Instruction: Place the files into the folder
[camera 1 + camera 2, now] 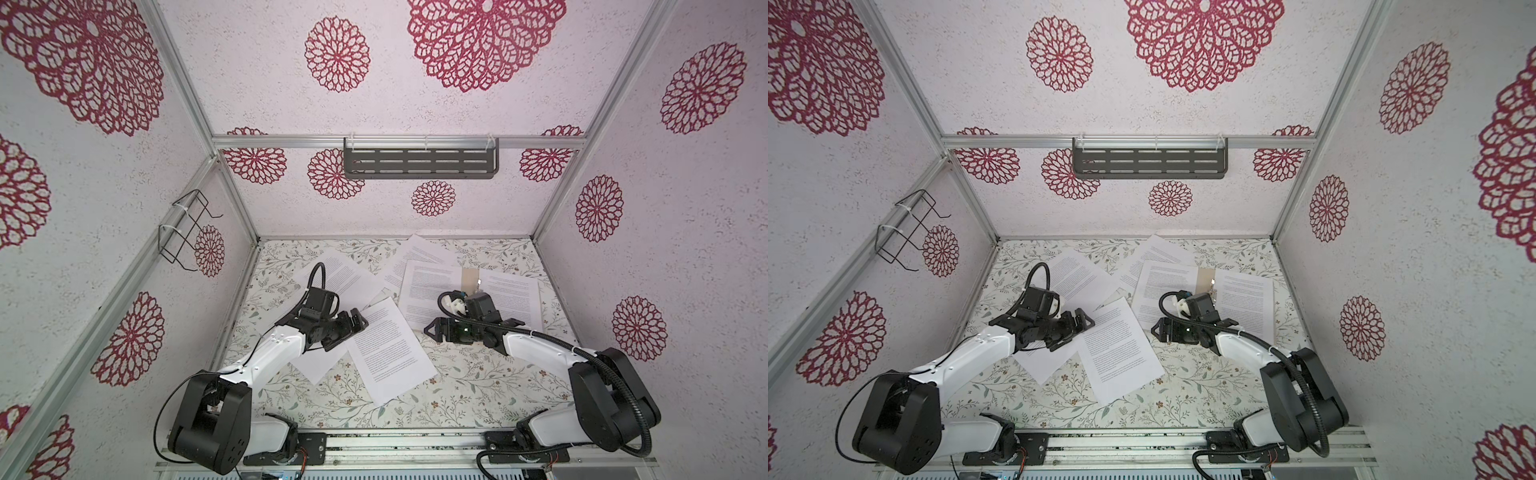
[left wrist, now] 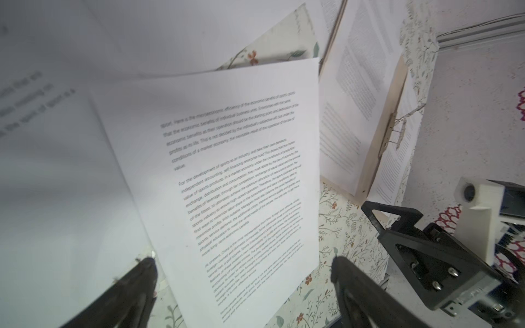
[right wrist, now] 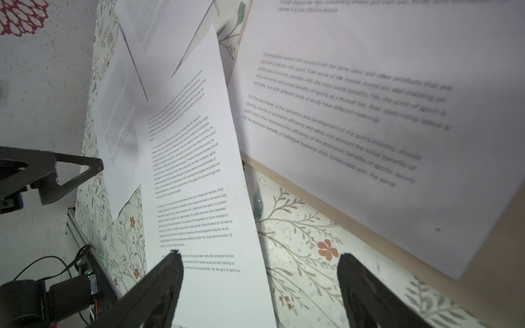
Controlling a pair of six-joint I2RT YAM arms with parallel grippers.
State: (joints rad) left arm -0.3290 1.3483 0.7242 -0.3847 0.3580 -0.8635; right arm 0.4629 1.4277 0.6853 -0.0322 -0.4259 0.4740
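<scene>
The folder [image 1: 470,277] is spread open at the far right of the table [image 1: 457,390], mostly covered by two files [image 1: 432,291] laid on its leaves. The left gripper [image 2: 243,264] and right gripper [image 3: 260,257] are held wide open and empty beside a loose middle sheet [image 1: 388,349], likely to be collected next.

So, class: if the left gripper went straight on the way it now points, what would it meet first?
Most likely the printed sheet: the left wrist view shows it lying straight ahead, between the open jaws of the left gripper. How near it is remains unclear.
</scene>
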